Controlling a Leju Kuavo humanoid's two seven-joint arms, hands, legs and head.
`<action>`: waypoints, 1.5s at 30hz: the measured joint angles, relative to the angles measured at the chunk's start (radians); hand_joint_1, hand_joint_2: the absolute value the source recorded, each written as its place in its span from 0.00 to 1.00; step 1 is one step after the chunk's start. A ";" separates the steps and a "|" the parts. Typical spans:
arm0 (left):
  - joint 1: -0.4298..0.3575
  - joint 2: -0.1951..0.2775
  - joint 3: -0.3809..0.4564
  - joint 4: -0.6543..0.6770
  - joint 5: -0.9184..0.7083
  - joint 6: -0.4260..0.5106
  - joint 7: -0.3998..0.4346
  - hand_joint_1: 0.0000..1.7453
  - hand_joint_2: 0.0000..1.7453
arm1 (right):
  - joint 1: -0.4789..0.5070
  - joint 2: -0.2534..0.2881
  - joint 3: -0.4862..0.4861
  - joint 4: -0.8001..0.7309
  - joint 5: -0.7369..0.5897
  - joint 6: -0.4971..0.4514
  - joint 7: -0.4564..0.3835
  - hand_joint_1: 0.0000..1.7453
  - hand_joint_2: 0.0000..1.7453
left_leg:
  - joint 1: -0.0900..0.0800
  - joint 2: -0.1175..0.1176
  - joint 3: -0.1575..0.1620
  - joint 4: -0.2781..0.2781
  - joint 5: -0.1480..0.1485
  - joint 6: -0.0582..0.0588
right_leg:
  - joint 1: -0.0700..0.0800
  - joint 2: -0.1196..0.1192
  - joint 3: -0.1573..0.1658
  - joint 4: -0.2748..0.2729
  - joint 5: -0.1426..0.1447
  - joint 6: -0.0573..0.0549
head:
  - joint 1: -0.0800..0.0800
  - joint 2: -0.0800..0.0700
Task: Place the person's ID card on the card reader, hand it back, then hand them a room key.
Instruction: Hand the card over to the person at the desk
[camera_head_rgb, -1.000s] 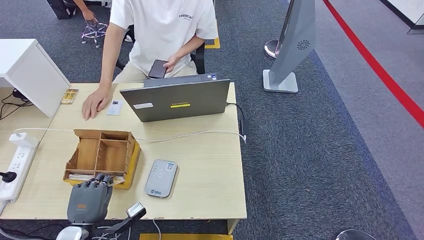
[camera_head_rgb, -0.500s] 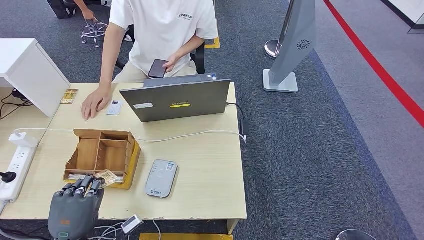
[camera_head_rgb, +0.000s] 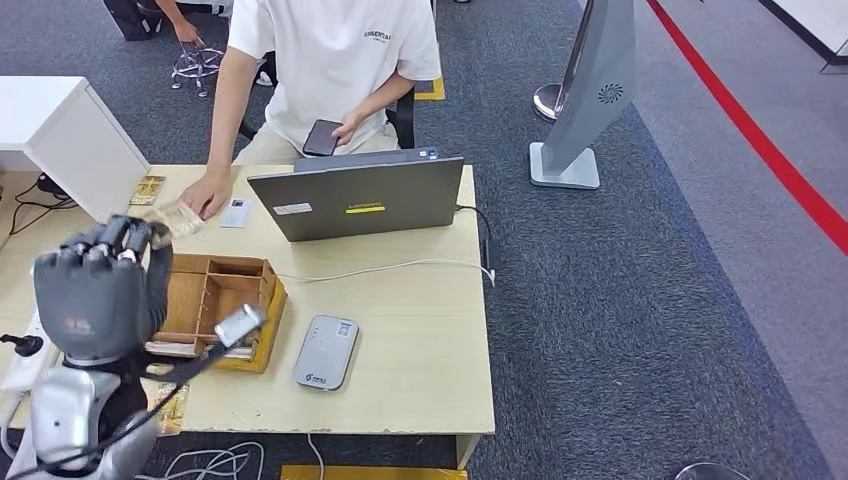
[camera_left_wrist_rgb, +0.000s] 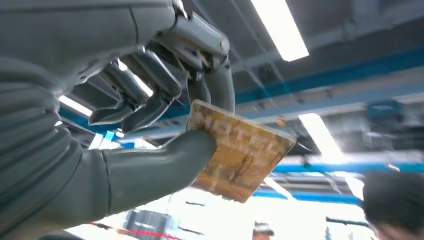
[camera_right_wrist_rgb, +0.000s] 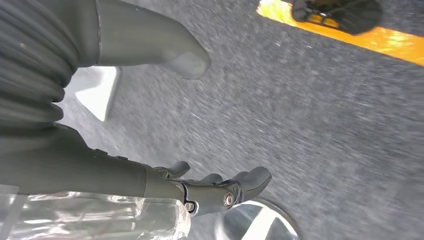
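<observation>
Since the earlier frames the left hand (camera_head_rgb: 95, 290) had risen from the tabletop's near edge to well above the wooden organizer (camera_head_rgb: 215, 305), carrying a room key (camera_head_rgb: 175, 218) out of it. The thumb and fingers pinched the key card, a yellow-brown printed card (camera_left_wrist_rgb: 235, 150), by 1 end, the rest sticking out free. In the head view the card sat at the fingertips, close to the person's hand (camera_head_rgb: 207, 192) resting near the tabletop's (camera_head_rgb: 420, 330) far left corner. The ID card (camera_head_rgb: 236, 213) lay flat beside that hand, just left of the laptop (camera_head_rgb: 360, 195). The card reader (camera_head_rgb: 326, 352) lay toward the near edge, right of the organizer, with nothing on it. The right hand (camera_right_wrist_rgb: 200, 187) hung over grey carpet, fingers loosely apart, holding nothing.
</observation>
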 joint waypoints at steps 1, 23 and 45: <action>-0.074 -0.008 0.001 0.052 0.005 -0.002 -0.010 1.00 1.00 | -0.018 -0.002 0.005 0.014 0.010 -0.006 -0.002 0.00 1.00 | 0.000 0.001 0.000 0.000 0.001 -0.001 | 0.000 0.001 -0.001 0.000 0.002 -0.001 | 0.000 0.000; -0.752 -0.068 -0.113 1.097 -0.097 0.219 0.196 1.00 1.00 | -0.148 -0.286 0.353 0.386 -0.386 -0.205 0.199 0.00 1.00 | 0.000 0.013 -0.007 0.000 0.007 0.000 | 0.001 0.013 -0.010 0.000 0.010 -0.001 | 0.004 0.000; -0.758 -0.034 -0.093 1.194 -0.092 0.221 0.135 0.00 1.00 | -0.108 -0.423 0.606 0.429 -0.606 -0.304 0.288 0.00 1.00 | 0.000 0.012 -0.009 0.000 0.007 0.000 | 0.001 0.012 -0.011 0.000 0.010 -0.001 | 0.003 0.000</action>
